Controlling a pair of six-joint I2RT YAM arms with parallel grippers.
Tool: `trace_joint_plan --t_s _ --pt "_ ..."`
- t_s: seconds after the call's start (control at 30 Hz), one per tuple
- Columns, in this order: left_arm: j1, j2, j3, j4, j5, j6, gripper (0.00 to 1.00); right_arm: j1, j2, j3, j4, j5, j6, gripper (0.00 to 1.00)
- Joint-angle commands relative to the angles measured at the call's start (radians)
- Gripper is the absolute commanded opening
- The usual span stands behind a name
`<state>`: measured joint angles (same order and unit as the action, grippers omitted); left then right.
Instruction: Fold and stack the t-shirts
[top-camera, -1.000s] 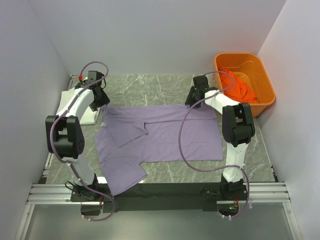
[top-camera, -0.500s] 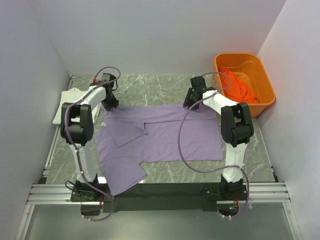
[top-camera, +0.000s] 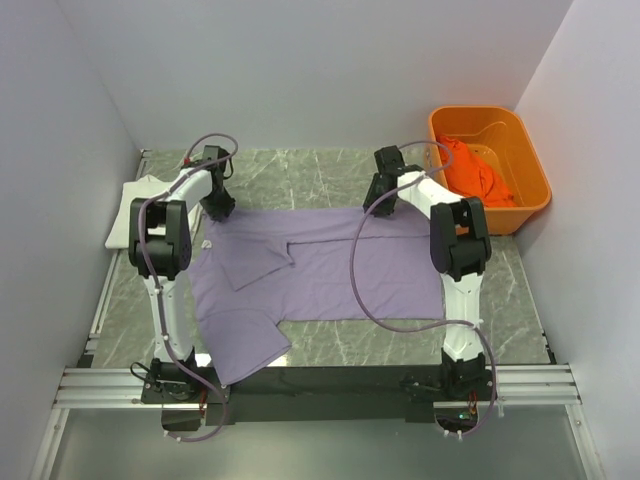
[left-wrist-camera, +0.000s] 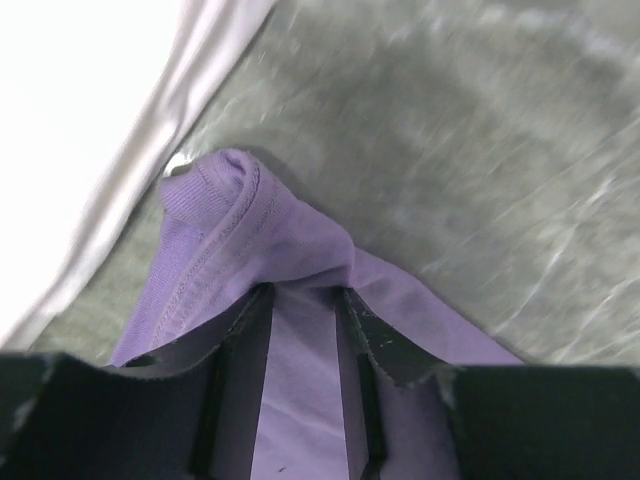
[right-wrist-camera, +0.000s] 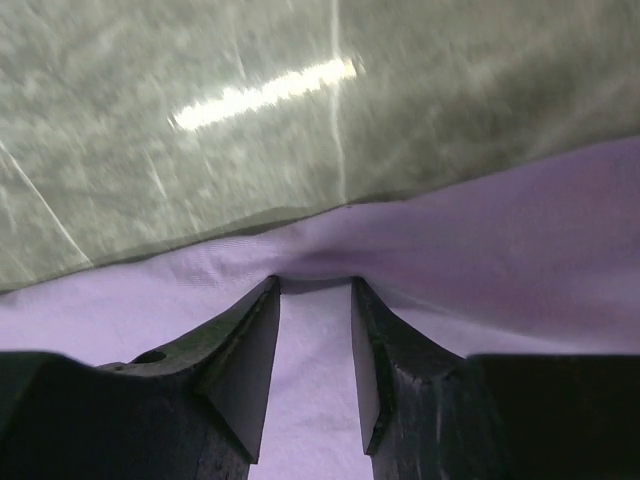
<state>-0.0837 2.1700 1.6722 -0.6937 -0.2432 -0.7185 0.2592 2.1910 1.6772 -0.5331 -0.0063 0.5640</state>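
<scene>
The lavender t-shirt (top-camera: 320, 270) lies spread across the marble table, one sleeve folded in and the other hanging toward the near edge. My left gripper (top-camera: 218, 207) is at its far left corner, part open over a raised fold of purple cloth (left-wrist-camera: 230, 220) by the ribbed collar; the left gripper (left-wrist-camera: 303, 290) holds nothing yet. My right gripper (top-camera: 382, 197) is on the far edge right of centre. The right gripper (right-wrist-camera: 314, 282) is part open over puckered purple cloth (right-wrist-camera: 480, 220). A folded white t-shirt (top-camera: 135, 205) lies far left. An orange t-shirt (top-camera: 478, 172) is crumpled in the tub.
An orange plastic tub (top-camera: 470, 110) stands at the back right corner. White walls close in the table on the left, back and right. Bare marble (top-camera: 300, 170) runs behind the shirt. The white cloth (left-wrist-camera: 80, 90) lies just left of my left fingers.
My left arm moved a little right and down to the lavender shirt's far left corner and partly closed over it. My right gripper crept slightly left along the far edge.
</scene>
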Motion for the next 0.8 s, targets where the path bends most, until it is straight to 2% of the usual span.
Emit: trace_joint_plan --t_s 0.0,0.2,0.3,0.4,0.6,0.67,0.77 --pt "0.021 0.086 0.047 0.019 0.005 -0.007 0.38 0.0 0.068 0.107 -0.041 0.022 0.001 0.42" --pt "0.042 0.18 0.176 0.0 0.027 0.017 0.41 -0.021 0.176 0.282 -0.082 0.014 -0.007 0.42" --pt "0.044 0.194 0.225 0.003 0.06 0.028 0.46 -0.034 0.214 0.358 -0.087 0.009 -0.015 0.42" --pt "0.044 0.145 0.233 0.026 0.093 0.033 0.52 -0.037 0.214 0.409 -0.079 -0.023 -0.047 0.43" --pt "0.042 -0.106 0.157 0.045 0.142 0.005 0.69 -0.035 0.018 0.288 0.018 -0.029 -0.081 0.43" --pt "0.039 -0.235 0.077 0.043 0.137 -0.007 0.75 -0.035 -0.071 0.222 0.024 -0.032 -0.085 0.43" --pt "0.038 -0.41 -0.063 0.007 0.087 -0.022 0.8 -0.032 -0.203 0.092 0.03 -0.021 -0.082 0.44"
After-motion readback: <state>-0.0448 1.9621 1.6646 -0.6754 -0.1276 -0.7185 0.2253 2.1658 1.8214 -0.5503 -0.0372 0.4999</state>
